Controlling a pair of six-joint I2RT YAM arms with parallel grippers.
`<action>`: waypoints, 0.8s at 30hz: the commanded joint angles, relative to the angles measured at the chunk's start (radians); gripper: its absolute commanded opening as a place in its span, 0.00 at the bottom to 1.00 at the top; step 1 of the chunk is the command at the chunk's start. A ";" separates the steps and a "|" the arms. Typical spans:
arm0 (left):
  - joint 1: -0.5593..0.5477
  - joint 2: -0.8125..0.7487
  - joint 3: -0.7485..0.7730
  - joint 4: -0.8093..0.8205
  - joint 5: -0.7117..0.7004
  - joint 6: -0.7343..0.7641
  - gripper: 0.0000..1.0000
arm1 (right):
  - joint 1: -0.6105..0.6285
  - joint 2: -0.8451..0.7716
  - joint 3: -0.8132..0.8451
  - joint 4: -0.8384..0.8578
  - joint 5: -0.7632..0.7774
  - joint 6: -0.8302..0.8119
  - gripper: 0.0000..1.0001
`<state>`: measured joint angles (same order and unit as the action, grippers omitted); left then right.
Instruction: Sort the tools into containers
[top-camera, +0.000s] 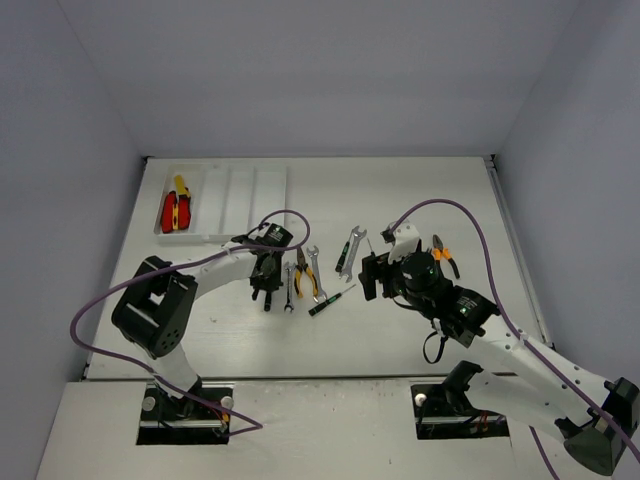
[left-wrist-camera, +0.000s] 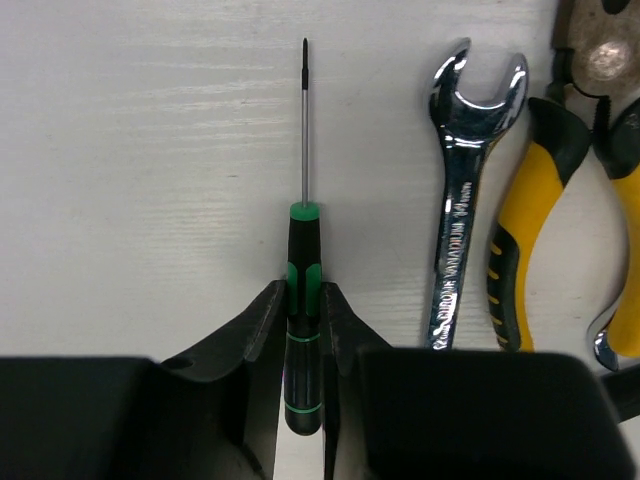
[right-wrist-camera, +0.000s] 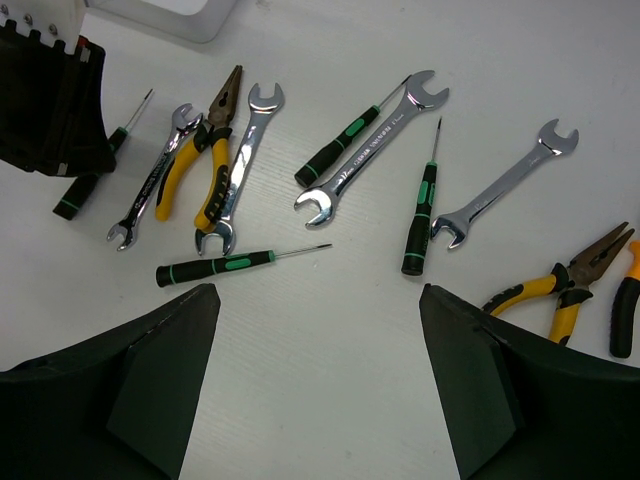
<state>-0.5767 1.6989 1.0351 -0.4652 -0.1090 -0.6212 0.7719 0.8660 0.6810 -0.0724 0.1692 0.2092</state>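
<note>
Gripping the slim green-and-black screwdriver (left-wrist-camera: 303, 228) mid-handle with the left end effector (left-wrist-camera: 303, 296) — likely for a level lift off the white bench (top-camera: 400, 330) toward the far-left white plastic tray (top-camera: 245, 190). Released and empty at the right end effector (right-wrist-camera: 315, 330).

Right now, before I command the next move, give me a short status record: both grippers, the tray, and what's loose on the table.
left gripper: shut on the handle of a green-and-black screwdriver
right gripper: open, holding nothing
tray: red and yellow utility knives in the leftmost compartment only
loose on table: wrenches, other screwdrivers, yellow-handled pliers
</note>
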 joint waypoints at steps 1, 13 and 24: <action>0.063 -0.105 0.128 -0.113 -0.043 0.107 0.00 | -0.005 -0.030 -0.002 0.039 0.029 0.009 0.79; 0.424 0.058 0.606 -0.205 -0.046 0.440 0.00 | -0.003 -0.020 -0.006 0.039 0.028 0.010 0.79; 0.560 0.437 0.926 -0.204 -0.009 0.571 0.06 | -0.002 -0.025 -0.013 0.039 0.038 0.013 0.79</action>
<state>-0.0470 2.1188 1.8752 -0.6536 -0.1473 -0.1191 0.7719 0.8491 0.6673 -0.0735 0.1724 0.2096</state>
